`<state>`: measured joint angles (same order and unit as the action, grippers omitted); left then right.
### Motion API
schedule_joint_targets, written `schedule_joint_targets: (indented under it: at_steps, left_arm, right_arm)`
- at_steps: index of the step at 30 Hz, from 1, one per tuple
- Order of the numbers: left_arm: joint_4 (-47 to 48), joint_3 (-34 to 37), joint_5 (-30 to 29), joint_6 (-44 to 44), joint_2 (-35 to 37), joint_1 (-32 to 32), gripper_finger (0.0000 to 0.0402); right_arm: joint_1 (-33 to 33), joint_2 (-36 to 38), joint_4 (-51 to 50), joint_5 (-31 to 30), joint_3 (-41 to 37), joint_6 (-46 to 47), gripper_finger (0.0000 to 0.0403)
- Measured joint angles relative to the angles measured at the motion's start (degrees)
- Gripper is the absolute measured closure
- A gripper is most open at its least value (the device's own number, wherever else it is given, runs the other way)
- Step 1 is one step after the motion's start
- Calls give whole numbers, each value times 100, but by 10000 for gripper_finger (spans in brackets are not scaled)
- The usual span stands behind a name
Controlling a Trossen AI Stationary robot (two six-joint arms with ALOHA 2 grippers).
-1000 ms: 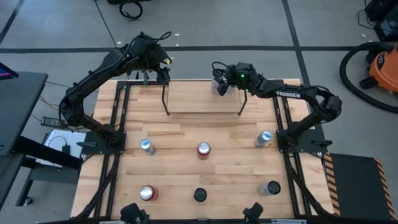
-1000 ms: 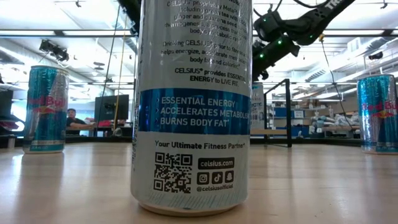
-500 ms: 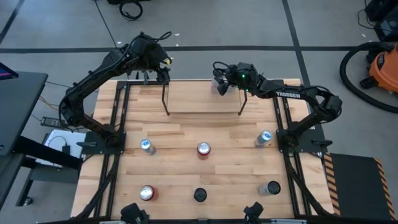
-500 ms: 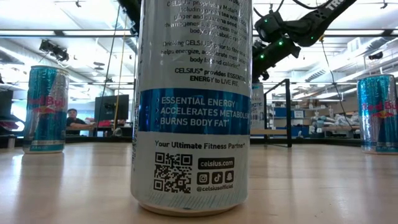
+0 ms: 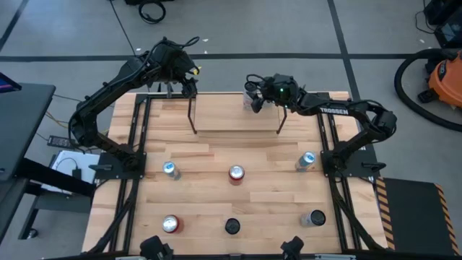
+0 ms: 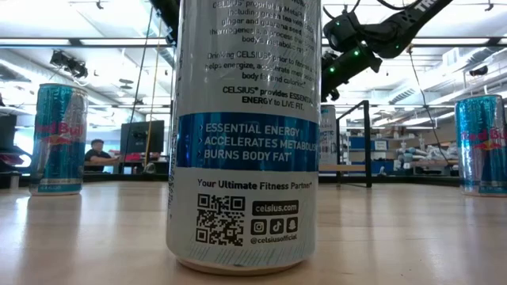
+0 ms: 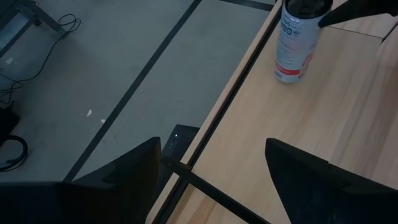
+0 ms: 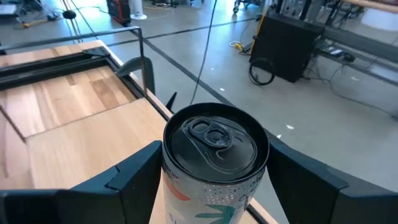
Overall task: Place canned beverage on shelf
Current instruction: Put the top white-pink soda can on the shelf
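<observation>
Even, bright overhead light falls on the counter point(image 5: 231, 155) in the high view, leaving only short, soft shadows beside the cans and under the arms. In the low view, ceiling strip lights glare behind a tall white can point(image 6: 244, 134) that stands close to the lens and is sharp, while the room beyond is softer. The right wrist view shows sheen on the dark can top point(image 8: 216, 144) and bright reflections on the floor.

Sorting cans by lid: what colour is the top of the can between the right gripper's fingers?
Black top, clearest in the right wrist view.
</observation>
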<state>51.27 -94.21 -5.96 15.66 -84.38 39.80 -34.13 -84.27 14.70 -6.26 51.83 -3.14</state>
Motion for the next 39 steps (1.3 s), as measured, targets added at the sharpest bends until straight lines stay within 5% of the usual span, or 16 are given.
schedule_joint_targets:
  at_steps: [39]
  left_arm:
    - [2,0,2,2,0,-1,111]
  right_arm:
    - [-192,0,123,337,2,55,102]
